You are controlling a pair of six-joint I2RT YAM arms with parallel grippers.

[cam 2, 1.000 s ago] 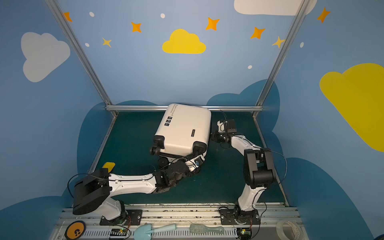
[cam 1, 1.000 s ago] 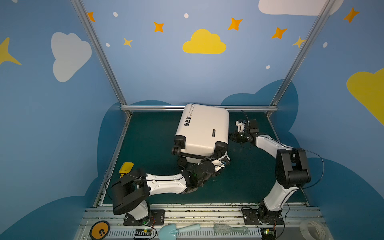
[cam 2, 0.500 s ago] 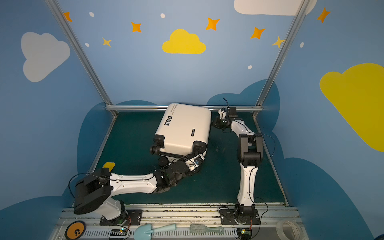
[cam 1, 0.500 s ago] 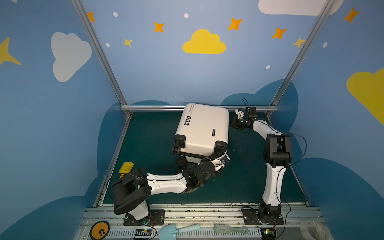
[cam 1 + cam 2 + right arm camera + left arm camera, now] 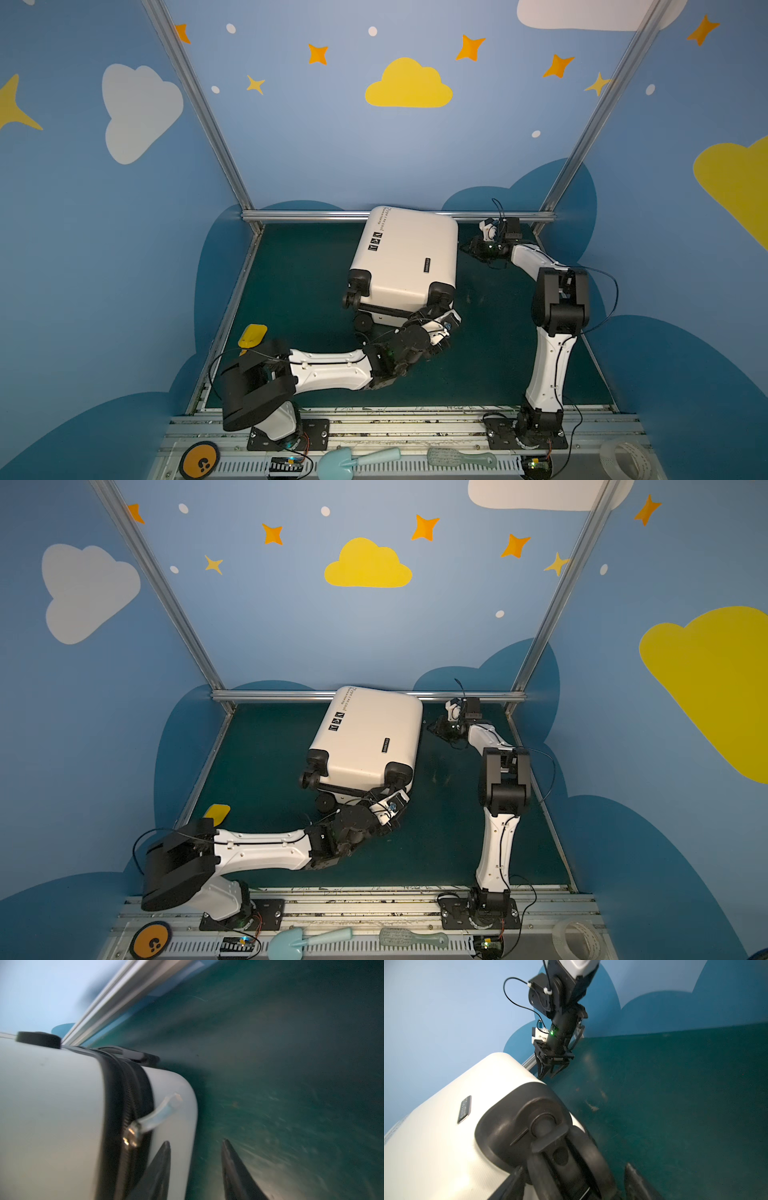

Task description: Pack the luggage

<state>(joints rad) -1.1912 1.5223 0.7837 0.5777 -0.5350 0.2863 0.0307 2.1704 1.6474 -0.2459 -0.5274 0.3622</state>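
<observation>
Just let go of wheel [image 5: 591,1153] and zipper pull [image 5: 158,1113] with left gripper [image 5: 573,1169] and right gripper [image 5: 195,1141], jaws spread, leaving luggage [image 5: 409,257] seemingly zipped.

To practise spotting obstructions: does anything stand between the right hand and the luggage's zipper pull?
Nothing visible does. The open right hand sits beside the luggage, just short of the zipper pull, with no object between.

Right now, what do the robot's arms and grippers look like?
Both arms look alike: the left arm and right arm have glossy white shells between bulky black joint housings, with thin black cables looping outside them. The right gripper is black with two tapered, pointed fingers, and a small green light glows on its wrist. The left gripper is black too.
</observation>
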